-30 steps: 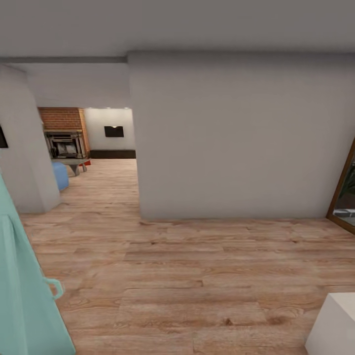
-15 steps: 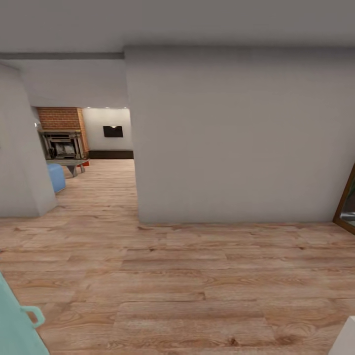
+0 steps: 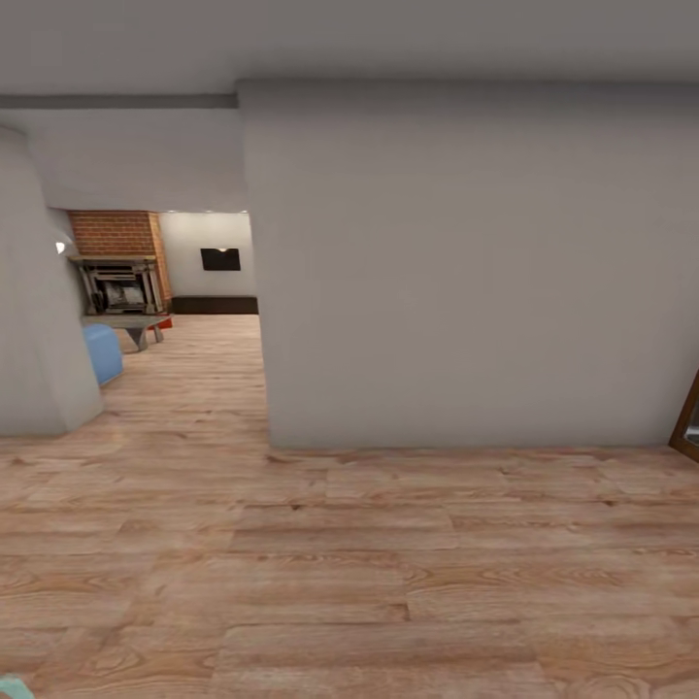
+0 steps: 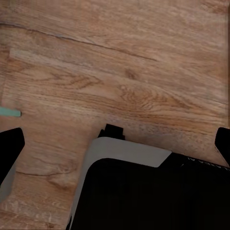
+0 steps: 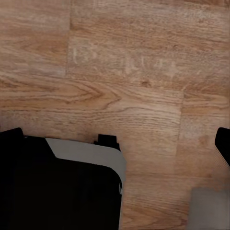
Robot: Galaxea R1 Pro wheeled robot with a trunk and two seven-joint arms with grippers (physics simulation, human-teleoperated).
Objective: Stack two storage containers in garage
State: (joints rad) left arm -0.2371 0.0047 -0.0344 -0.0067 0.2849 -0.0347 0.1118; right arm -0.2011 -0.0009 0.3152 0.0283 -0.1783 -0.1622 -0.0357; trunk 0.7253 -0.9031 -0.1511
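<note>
Transit is the step in hand, judging by the head view: a broad grey-white wall (image 3: 466, 262) fills the centre and right of the frame, pale wood-plank flooring (image 3: 349, 573) spreads across the bottom, and the living room (image 3: 160, 277) opens through a gap at the left middle. There the brick fireplace (image 3: 118, 272) and a black wall TV (image 3: 220, 258) show, with a blue seat (image 3: 100, 351) just inside the opening. Low beside the fireplace a small orange-red patch (image 3: 166, 321) may be one of the storage containers, but it is too small to tell.

In the left wrist view the left gripper (image 4: 115, 143) hangs over bare planks, its dark fingertips spread to the frame's edges with nothing between them. The right gripper (image 5: 115, 141) looks the same, released and empty.

To do this well, the base should probably swing left and centre on the opening, keeping clear of the wall's corner and the left pillar (image 3: 34, 291).
</note>
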